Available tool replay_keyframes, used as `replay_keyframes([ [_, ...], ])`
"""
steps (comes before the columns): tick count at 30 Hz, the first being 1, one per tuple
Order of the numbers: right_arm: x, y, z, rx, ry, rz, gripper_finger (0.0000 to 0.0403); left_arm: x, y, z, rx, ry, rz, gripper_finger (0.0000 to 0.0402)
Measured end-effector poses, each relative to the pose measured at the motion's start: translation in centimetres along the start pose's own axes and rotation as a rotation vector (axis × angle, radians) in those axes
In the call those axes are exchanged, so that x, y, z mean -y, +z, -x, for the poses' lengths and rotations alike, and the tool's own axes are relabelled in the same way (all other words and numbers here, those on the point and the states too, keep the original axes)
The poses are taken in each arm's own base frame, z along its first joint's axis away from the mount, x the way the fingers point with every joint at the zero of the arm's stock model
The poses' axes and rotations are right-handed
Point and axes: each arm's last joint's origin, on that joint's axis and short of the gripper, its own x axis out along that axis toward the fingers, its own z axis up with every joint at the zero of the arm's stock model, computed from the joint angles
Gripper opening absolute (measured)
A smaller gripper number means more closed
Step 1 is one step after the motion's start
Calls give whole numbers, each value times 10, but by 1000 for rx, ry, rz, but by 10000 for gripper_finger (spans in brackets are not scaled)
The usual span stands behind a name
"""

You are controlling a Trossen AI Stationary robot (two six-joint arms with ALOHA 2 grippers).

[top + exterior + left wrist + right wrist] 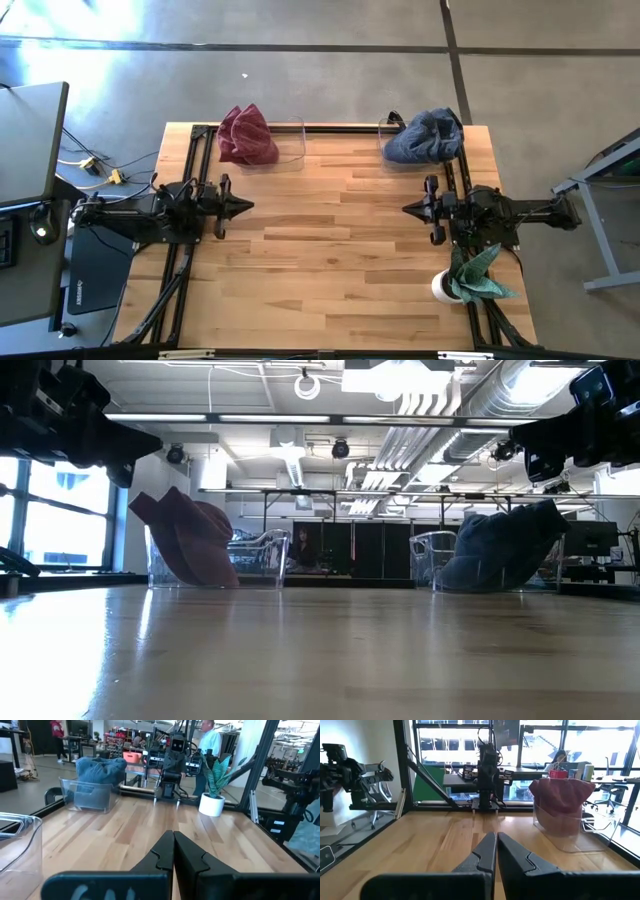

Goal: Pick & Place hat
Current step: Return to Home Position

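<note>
You see two transparent bins: the left bin (290, 142) holds one red cap heap (247, 135), the right bin (388, 126) one blue cap heap (425, 138). Two grippers, left gripper (245, 206) and right gripper (408, 208), face each other with fingers pressed together, empty.

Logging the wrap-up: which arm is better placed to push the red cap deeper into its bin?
Probably left: the left gripper sits nearest the red cap; the right gripper waits across the table.

Black jointed arms (150, 215), each tool (245, 207) tapering to a point
</note>
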Motion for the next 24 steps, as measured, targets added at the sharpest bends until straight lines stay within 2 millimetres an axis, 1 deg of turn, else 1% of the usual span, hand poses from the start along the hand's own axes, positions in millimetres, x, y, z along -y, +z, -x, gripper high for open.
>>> replay_keyframes([
  [9,0,0,0,1,0,0,12,0,-1,0,-12,2,-1,0],
  [15,0,0,0,3,0,6,12,-1,-1,0,-8,21,-126,0],
  [20,0,-3,0,-32,1,62,12,0,-1,0,-15,9,-163,0],
  [24,0,-5,0,-48,5,55,12,0,-1,0,-16,8,-169,0],
])
